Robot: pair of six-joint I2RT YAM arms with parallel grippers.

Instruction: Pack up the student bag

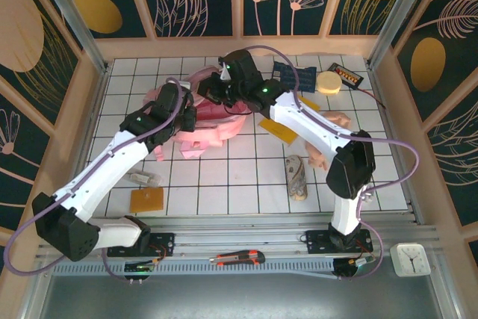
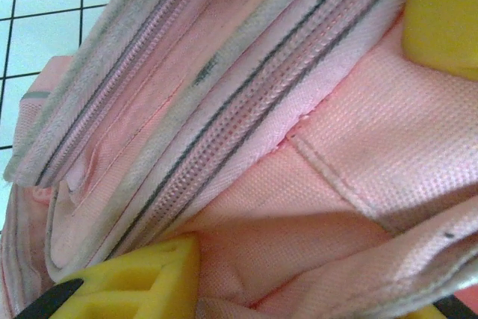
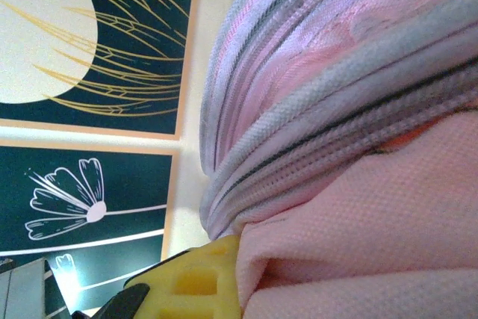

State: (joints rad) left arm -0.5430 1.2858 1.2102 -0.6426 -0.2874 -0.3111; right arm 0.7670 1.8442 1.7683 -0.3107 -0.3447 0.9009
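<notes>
The student bag [image 1: 216, 131], a soft pink backpack with grey-edged zips, lies crumpled at the back left of the tiled table. Both arms reach into it from either side. My left gripper [image 1: 191, 119] is down on the bag's left part. In the left wrist view its yellow fingers [image 2: 127, 283] stand on either side of a fold of the bag's pink fabric [image 2: 314, 207], and my left gripper [image 2: 287, 300] is part open around that fold. My right gripper [image 1: 213, 92] is at the bag's far edge. It is shut on the fabric [image 3: 358, 214], which bunches against its yellow finger [image 3: 196, 283].
An orange card [image 1: 146, 199] and a small clear item [image 1: 142, 178] lie front left. A beige roll [image 1: 297, 177], an orange flat piece [image 1: 276, 128], peach cloth [image 1: 336, 119], a blue checked item [image 1: 293, 76], a yellow sponge [image 1: 328, 82] and a black gadget [image 1: 347, 74] lie to the right.
</notes>
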